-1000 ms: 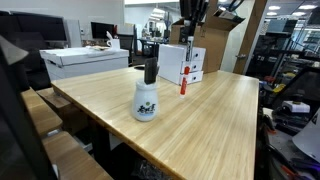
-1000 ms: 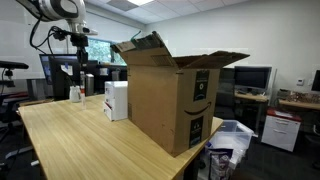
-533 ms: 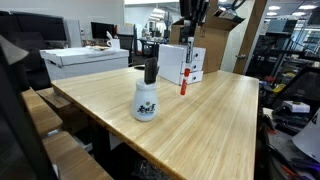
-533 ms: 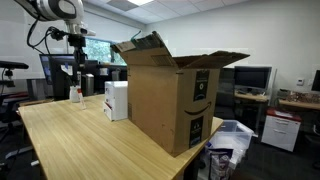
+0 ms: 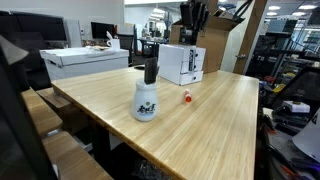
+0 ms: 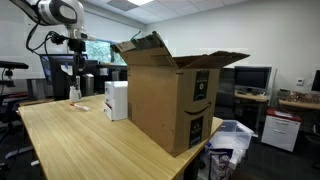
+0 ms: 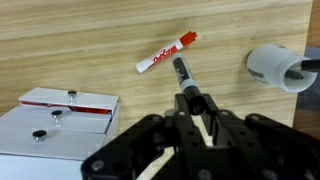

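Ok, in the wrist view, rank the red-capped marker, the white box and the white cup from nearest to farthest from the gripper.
1. The red-capped marker: lying on the table just ahead of the gripper, past the tip of the black marker it holds.
2. The white box, at lower left, and the white cup, at far right: too close to call.

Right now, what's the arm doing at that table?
The arm's tool hangs above the wooden table, shut on what looks like a black pen that points down at the wood. Under it a red-capped marker lies flat on the table, untouched. A white box and a white cup sit nearby.
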You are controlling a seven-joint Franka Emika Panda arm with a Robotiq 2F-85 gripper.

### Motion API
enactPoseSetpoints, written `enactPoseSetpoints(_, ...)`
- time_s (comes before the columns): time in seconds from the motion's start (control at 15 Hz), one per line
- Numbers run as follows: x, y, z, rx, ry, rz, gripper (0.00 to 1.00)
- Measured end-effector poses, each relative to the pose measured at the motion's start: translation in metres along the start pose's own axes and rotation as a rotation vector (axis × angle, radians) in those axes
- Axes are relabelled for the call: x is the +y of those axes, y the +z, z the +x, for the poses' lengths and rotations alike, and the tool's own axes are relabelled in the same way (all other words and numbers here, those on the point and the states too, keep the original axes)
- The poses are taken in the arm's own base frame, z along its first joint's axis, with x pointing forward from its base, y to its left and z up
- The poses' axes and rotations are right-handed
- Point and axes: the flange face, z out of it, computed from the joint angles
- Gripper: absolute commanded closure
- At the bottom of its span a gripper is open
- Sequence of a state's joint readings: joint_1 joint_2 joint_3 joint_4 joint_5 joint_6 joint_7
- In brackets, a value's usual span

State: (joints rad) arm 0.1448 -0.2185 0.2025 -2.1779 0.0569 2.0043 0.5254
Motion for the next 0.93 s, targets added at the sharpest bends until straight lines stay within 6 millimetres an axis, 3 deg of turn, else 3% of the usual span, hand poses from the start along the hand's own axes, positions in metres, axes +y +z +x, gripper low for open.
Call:
enactPoseSetpoints(0.33,0.007,0.017,0.004,-0.021,0.013,-0.006,0.93)
enactPoseSetpoints(0.93,0.014,0.072,0.010,0.100,-0.025,-0.007,0.93)
